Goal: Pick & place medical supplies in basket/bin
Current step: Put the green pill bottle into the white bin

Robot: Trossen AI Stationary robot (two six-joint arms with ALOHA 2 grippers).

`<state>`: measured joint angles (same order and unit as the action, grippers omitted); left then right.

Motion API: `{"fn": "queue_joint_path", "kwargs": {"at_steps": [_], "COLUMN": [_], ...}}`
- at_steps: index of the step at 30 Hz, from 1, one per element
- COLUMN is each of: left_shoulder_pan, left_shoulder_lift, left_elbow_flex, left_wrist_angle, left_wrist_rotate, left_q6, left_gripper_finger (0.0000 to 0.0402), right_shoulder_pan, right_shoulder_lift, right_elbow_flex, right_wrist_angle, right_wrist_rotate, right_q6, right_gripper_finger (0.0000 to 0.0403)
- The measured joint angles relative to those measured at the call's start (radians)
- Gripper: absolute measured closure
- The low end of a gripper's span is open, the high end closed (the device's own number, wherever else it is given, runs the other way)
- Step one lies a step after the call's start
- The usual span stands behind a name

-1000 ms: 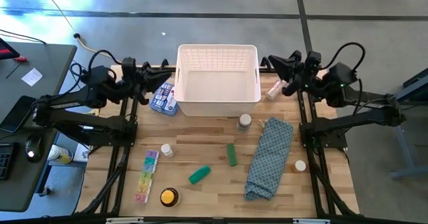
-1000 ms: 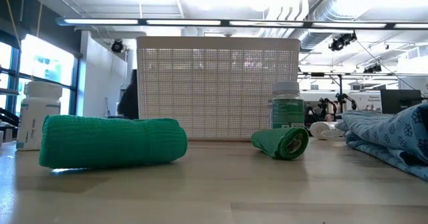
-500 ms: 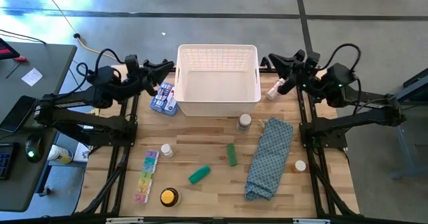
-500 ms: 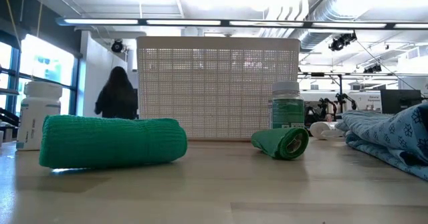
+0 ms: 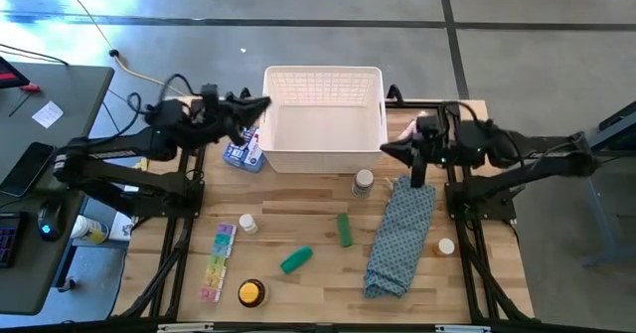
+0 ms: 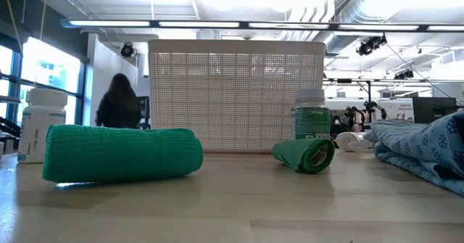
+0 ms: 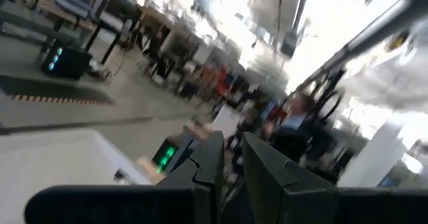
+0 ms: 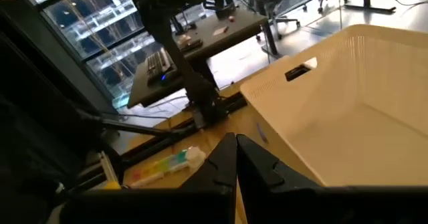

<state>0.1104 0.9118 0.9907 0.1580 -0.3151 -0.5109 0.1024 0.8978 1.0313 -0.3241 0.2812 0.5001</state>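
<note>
While both arms hang above the table (image 5: 318, 224), right jaws (image 5: 386, 150) sit pressed together, empty, at the basket (image 5: 324, 124) corner; white-capped bottle (image 5: 363, 182) just below. Left jaws (image 5: 260, 104) nearly closed, empty, at basket's other side, blue-white pack (image 5: 241, 146) beneath.

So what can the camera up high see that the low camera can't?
Only the high view shows both arms: the left claw by the basket's left rim and the right claw at its right front corner, both holding nothing. It also shows the rainbow pill organiser, the yellow tin and the blue-white pack.

Only the low view shows a person in the room behind.

Both show the white basket, two green rolls, a white-capped bottle and the blue cloth.
</note>
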Motion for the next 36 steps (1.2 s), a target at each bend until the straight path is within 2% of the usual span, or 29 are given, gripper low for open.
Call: {"fn": "queue_joint_path", "kwargs": {"at_steps": [3, 6, 12, 16, 20, 27, 32, 36], "left_shoulder_pan": [0.000, 0.001, 0.000, 0.001, 0.000, 0.001, 0.000, 0.000], "left_shoulder_lift": [0.038, 0.090, 0.194, 0.233, 0.238, 0.235, 0.234, 0.234], "left_elbow_flex": [0.081, 0.204, 0.484, 0.601, 0.634, 0.635, 0.634, 0.635], "left_wrist_angle": [-0.105, -0.296, -0.707, -0.909, -1.054, -1.268, -1.383, -1.450], "left_wrist_rotate": [0.023, 0.068, 0.111, 0.144, 0.226, 0.260, 0.310, 0.354], "left_q6": [0.041, 0.073, 0.197, 0.237, 0.194, 0.154, 0.135, 0.101], "left_gripper_finger": [0.0311, 0.0302, 0.0250, 0.0214, 0.0182, 0.0138, 0.0123, 0.0122], "right_shoulder_pan": [0.053, 0.088, 0.136, 0.180, 0.232, 0.294, 0.298, 0.260], "right_shoulder_lift": [0.021, 0.051, 0.136, 0.175, 0.225, 0.336, 0.425, 0.488], "right_elbow_flex": [0.000, 0.000, 0.000, 0.000, 0.000, 0.000, 0.000, 0.001], "right_wrist_angle": [-0.024, -0.033, -0.042, -0.046, -0.075, -0.183, -0.200, -0.198], "right_wrist_rotate": [0.058, 0.101, 0.129, 0.130, 0.132, 0.087, 0.070, 0.016], "right_q6": [0.013, 0.067, 0.204, 0.341, 0.469, 0.723, 0.840, 0.900], "right_gripper_finger": [0.0401, 0.0384, 0.0302, 0.0252, 0.0223, 0.0218, 0.0218, 0.0218]}}
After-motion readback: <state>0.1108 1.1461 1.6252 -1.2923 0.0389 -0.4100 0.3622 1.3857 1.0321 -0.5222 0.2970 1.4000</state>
